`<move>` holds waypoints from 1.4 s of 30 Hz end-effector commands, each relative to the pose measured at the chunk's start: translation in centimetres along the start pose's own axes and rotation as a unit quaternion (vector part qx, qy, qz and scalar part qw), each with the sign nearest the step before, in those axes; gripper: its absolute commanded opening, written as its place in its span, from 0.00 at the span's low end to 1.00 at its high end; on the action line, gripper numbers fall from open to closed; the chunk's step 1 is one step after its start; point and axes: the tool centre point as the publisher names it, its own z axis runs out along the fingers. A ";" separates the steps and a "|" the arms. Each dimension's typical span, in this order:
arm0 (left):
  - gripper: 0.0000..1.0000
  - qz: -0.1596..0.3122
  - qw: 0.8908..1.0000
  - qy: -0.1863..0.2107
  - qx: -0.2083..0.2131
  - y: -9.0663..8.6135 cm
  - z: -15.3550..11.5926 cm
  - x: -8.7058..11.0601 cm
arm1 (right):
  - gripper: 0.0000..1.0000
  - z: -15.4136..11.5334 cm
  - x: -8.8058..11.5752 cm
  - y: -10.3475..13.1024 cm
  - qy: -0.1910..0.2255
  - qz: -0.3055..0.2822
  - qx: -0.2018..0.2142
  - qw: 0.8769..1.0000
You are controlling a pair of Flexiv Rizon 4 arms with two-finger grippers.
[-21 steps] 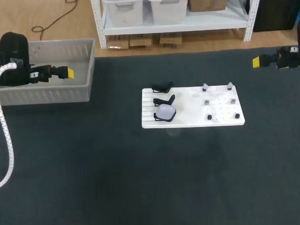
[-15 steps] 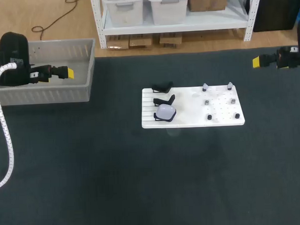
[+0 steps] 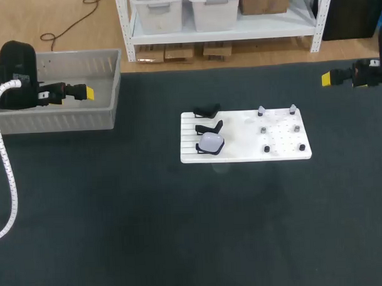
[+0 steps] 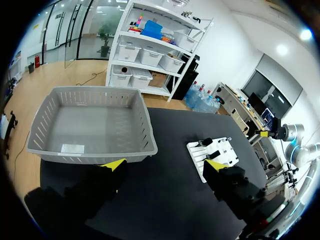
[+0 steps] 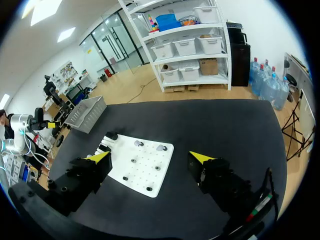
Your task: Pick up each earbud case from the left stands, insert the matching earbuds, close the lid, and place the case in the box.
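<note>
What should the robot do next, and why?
Probably swing the left hand away from the grey box and toward the pale earbud case on the white board. That hand is open and empty, far from the case, which sits untouched on its stand.

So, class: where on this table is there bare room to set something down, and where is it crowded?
Bare mat lies along the whole front, nearer than the white board, and between the grey bin and board. Crowded: the board's left stands and case, its right pegs.
</note>
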 end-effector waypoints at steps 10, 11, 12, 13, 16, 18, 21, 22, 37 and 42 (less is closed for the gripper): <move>1.00 0.040 0.999 -0.006 0.028 -0.8 0.1 -0.2 | 1.00 0.0 0.0 0.0 0.000 0.000 0.000 1.000; 1.00 0.055 0.998 -0.013 0.030 -1.0 0.1 -0.3 | 1.00 0.0 0.0 0.0 0.000 0.000 0.000 1.000; 1.00 0.064 0.997 -0.019 0.040 -1.1 0.1 -0.3 | 1.00 0.0 0.0 0.0 0.000 0.000 0.000 1.000; 1.00 0.068 0.996 -0.022 0.060 -1.3 0.1 -0.5 | 1.00 0.0 0.0 0.0 0.000 0.000 0.000 1.000; 1.00 0.095 0.991 -0.032 0.094 -1.8 -0.1 -0.9 | 1.00 0.0 0.0 0.0 0.000 0.000 0.000 1.000; 1.00 0.126 0.984 -0.036 0.120 -2.3 -0.3 -1.2 | 1.00 0.0 0.0 0.0 0.000 0.000 0.000 1.000; 1.00 0.181 0.971 -0.042 0.150 -3.2 -0.4 -1.5 | 1.00 0.0 0.0 0.0 0.000 0.000 0.000 1.000; 1.00 0.195 0.967 -0.040 0.161 -3.4 -0.3 -1.6 | 1.00 0.0 0.0 0.0 0.000 0.000 0.000 1.000; 1.00 0.347 0.898 -0.015 0.271 -6.4 1.7 -0.4 | 1.00 0.0 0.0 0.0 0.000 0.000 0.000 1.000; 1.00 0.375 0.877 -0.010 0.301 -6.9 3.1 -0.2 | 1.00 0.0 0.0 0.0 0.000 0.000 0.000 1.000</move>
